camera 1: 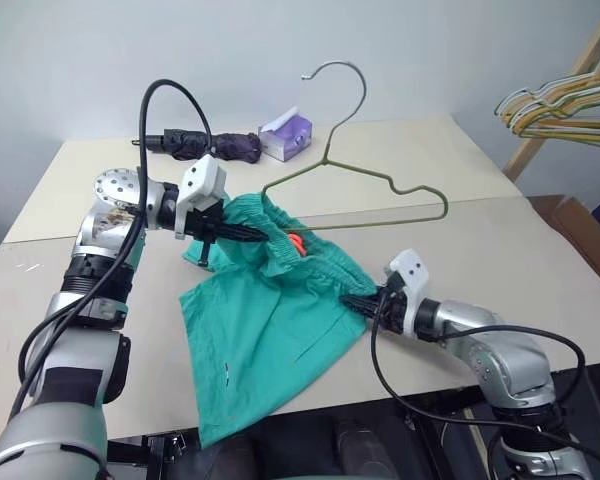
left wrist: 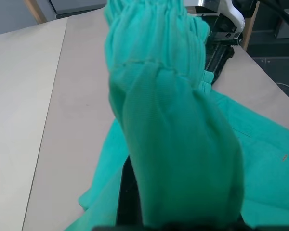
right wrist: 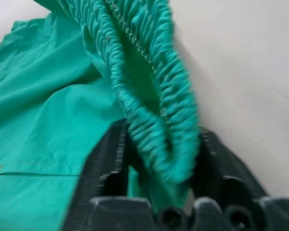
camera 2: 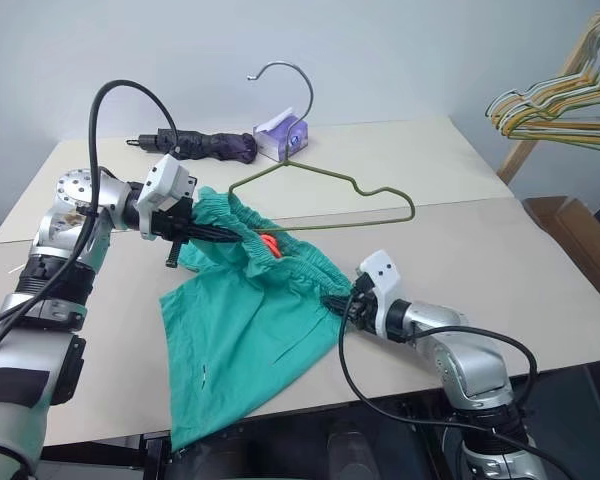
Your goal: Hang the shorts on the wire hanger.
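The teal-green shorts [camera 1: 265, 320] lie spread on the table, with one leg drooping over the front edge. My left gripper [camera 1: 248, 236] is shut on the gathered waistband and holds its left end up off the table. My right gripper [camera 1: 358, 300] sits low at the waistband's right end. In the right wrist view the elastic band [right wrist: 154, 110] lies between its two black fingers [right wrist: 106, 159]. The olive-gold wire hanger [camera 1: 380, 180] stands tilted behind the shorts, hook up. Its left corner and lower bar run into the raised waist opening, near an orange spot [camera 1: 297, 242].
A folded dark purple umbrella [camera 1: 205, 146] and a purple tissue box [camera 1: 287, 136] lie at the back of the table [camera 1: 540, 270]. A wooden rack with a bunch of coloured hangers [camera 1: 560, 105] stands off the table's right side.
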`<state>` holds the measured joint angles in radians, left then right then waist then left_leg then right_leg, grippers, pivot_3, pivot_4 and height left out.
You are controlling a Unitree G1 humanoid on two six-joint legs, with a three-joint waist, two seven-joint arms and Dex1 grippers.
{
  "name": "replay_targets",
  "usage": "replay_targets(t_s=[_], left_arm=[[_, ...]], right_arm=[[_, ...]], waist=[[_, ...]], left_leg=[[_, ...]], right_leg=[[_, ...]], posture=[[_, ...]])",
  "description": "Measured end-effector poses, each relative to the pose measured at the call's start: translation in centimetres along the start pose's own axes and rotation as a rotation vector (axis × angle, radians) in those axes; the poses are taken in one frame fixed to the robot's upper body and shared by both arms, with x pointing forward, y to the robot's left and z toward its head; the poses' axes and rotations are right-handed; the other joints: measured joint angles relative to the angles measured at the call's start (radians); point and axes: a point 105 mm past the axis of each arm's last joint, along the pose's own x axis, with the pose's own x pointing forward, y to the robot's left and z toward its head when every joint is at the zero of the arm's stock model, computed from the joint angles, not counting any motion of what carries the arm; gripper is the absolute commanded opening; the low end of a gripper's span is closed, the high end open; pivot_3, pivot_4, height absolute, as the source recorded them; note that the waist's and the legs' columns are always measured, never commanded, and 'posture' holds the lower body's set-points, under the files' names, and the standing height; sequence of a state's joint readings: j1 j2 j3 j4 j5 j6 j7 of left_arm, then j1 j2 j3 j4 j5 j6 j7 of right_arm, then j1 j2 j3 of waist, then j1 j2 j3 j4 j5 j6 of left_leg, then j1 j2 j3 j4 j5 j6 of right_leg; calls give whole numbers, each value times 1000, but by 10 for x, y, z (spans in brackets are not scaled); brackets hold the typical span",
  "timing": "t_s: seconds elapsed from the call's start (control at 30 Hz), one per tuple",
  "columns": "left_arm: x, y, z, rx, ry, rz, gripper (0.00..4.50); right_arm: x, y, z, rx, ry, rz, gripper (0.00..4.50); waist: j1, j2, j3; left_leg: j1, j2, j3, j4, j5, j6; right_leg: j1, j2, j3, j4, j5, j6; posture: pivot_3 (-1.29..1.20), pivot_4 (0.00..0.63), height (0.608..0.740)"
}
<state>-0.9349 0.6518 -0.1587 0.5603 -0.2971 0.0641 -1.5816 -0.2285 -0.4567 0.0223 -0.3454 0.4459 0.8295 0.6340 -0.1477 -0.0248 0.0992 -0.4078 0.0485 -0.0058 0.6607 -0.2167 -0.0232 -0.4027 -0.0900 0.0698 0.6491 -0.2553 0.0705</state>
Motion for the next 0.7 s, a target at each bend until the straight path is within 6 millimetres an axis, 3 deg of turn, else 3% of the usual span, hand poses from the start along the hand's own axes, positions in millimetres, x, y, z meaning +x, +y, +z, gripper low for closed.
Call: replay_targets(t_s=[0.1, 0.27, 0.4, 0.7], left_arm=[[0, 0, -1, -2, 4, 0, 0], [-3, -3, -6, 0, 30, -5, 0], [-6, -13, -18, 45, 88, -43, 0], [-7, -17, -18, 123, 106, -68, 0]], right_arm=[[-5, -2, 3, -1, -11, -1, 40], [-18, -6, 8, -21, -10, 23, 40], [-40, -17, 20, -93, 27, 62, 40], [-66, -36, 36, -161, 79, 165, 40]], waist=[[0, 0, 0], [-1, 0, 0], [2, 0, 0], [18, 0, 0]], left_leg=[[0, 0, 0, 0, 0, 0], [0, 0, 0, 0, 0, 0], [0, 0, 0, 0, 0, 0], [0, 0, 1, 0, -1, 1]], right_leg=[[0, 0, 0, 0, 0, 0], [0, 0, 0, 0, 0, 0], [0, 0, 0, 0, 0, 0], [0, 0, 0, -1, 0, 0]], posture=[[-115, 63, 740], [-113, 65, 740], [-105, 69, 740], [-87, 72, 740]])
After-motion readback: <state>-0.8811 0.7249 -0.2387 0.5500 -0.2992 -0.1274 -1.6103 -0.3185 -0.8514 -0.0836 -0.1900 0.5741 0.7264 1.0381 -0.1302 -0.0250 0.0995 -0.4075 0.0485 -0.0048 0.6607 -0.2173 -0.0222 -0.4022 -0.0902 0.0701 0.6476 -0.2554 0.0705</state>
